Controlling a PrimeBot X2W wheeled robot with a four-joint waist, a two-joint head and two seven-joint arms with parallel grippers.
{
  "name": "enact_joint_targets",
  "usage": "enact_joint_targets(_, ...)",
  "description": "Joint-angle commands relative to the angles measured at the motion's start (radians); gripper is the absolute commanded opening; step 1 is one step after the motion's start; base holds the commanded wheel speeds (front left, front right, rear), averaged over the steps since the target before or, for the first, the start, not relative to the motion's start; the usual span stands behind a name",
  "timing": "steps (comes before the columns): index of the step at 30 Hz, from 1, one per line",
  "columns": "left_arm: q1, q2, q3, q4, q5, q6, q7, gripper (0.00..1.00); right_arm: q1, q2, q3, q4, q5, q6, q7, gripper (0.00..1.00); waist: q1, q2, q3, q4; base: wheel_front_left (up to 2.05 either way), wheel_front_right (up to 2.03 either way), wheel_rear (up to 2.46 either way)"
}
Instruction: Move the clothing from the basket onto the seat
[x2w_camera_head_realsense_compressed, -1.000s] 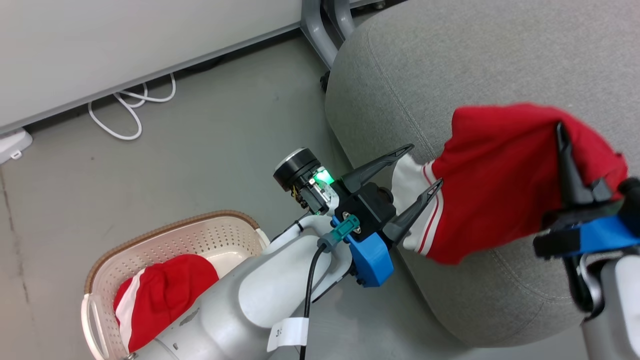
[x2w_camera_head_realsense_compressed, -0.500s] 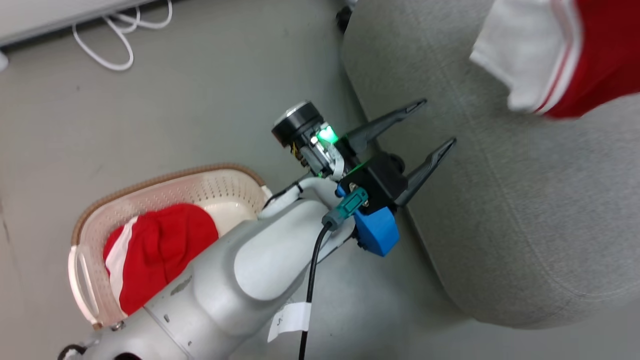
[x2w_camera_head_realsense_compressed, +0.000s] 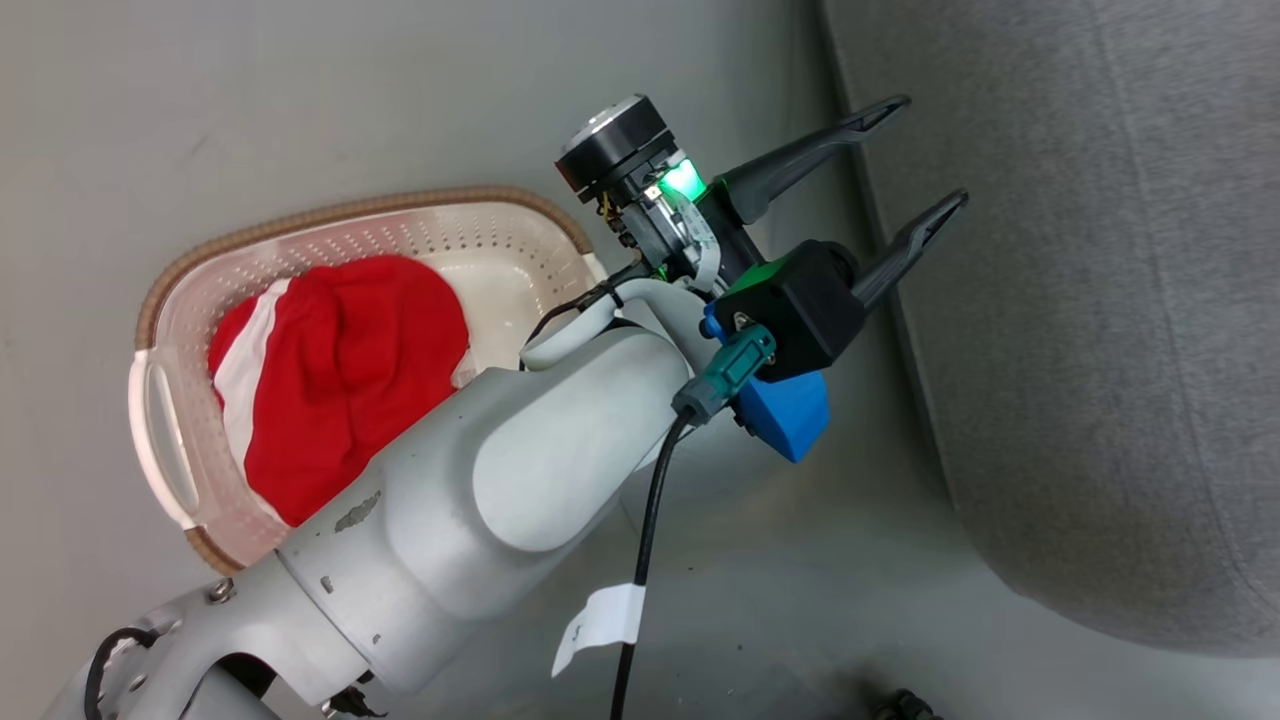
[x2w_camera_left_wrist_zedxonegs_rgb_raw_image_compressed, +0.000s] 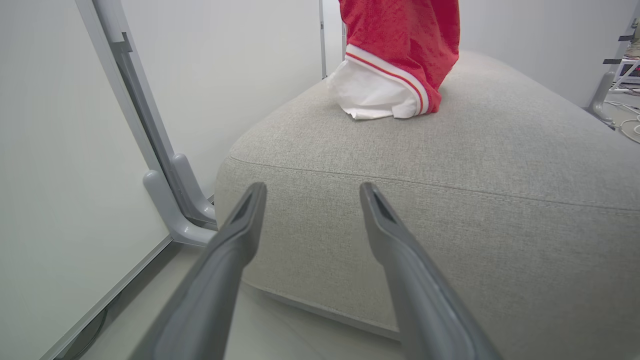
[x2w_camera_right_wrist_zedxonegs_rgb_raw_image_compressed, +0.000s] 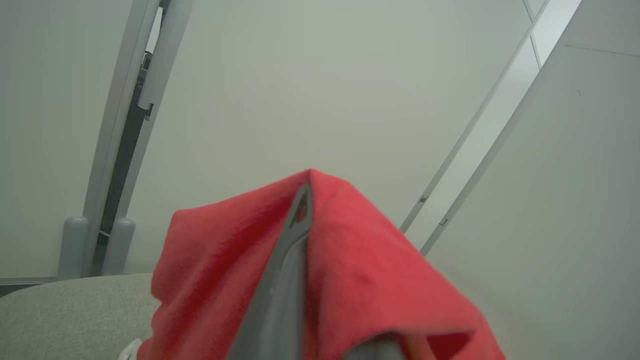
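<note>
Head view: the grey seat (x2w_camera_head_realsense_compressed: 1100, 300) is being shown at the right, and the basket (x2w_camera_head_realsense_compressed: 330, 212) is standing on the floor (x2w_camera_head_realsense_compressed: 300, 100) at the left, with one red garment (x2w_camera_head_realsense_compressed: 340, 370) lying inside. A second red garment (x2w_camera_left_wrist_zedxonegs_rgb_raw_image_compressed: 400, 50) is being pinched by the closed right gripper (x2w_camera_right_wrist_zedxonegs_rgb_raw_image_compressed: 304, 200), its white hem touching the seat top. The left gripper (x2w_camera_head_realsense_compressed: 930, 150) is being held empty, fingers spread wide, between basket and seat.

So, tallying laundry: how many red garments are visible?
2. One garment lies in the basket; the other garment hangs from the right gripper, hem touching the seat. More may hide beneath.
</note>
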Motion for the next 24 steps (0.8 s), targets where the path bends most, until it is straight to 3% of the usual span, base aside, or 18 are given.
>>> enact_joint_targets(1,-0.017,0.0,-0.003,-0.002,0.007,0.001,-0.004,1.0,0.004,0.003,-0.001,0.018,-0.005,0.0,-0.003,0.0,-0.0002,0.0,0.02,0.018,0.0,0.0,0.0)
enact_joint_targets(10,-0.025,-0.002,-0.01,-0.009,0.008,0.008,-0.005,1.0,0.048,0.046,-0.001,0.239,-0.006,0.0,-0.003,0.0,-0.0002,0.0,0.039,0.036,0.0,0.0,0.0)
enact_joint_targets(17,-0.011,0.008,-0.01,-0.006,0.006,0.012,-0.005,1.0,0.068,0.077,0.014,0.315,0.008,0.0,-0.003,0.0,-0.0002,0.0,0.041,0.04,0.0,0.0,0.0)
enact_joint_targets(18,-0.007,0.008,-0.011,-0.005,0.004,0.011,-0.005,1.0,0.073,0.08,0.006,0.313,0.013,0.0,-0.003,0.34,-0.0002,0.0,0.036,0.041,0.0,0.0,0.0)
enact_joint_targets(19,-0.005,0.008,-0.011,-0.004,0.004,0.011,-0.005,1.0,0.082,0.084,-0.004,0.309,0.019,0.0,-0.003,1.0,-0.0002,0.0,0.03,0.042,0.0,0.0,0.0)
enact_joint_targets(24,0.021,0.005,0.003,-0.018,-0.004,0.019,-0.005,1.0,0.186,0.126,-0.04,0.224,0.02,0.0,-0.003,1.0,-0.0002,0.0,-0.018,0.039,0.0,0.0,0.0)
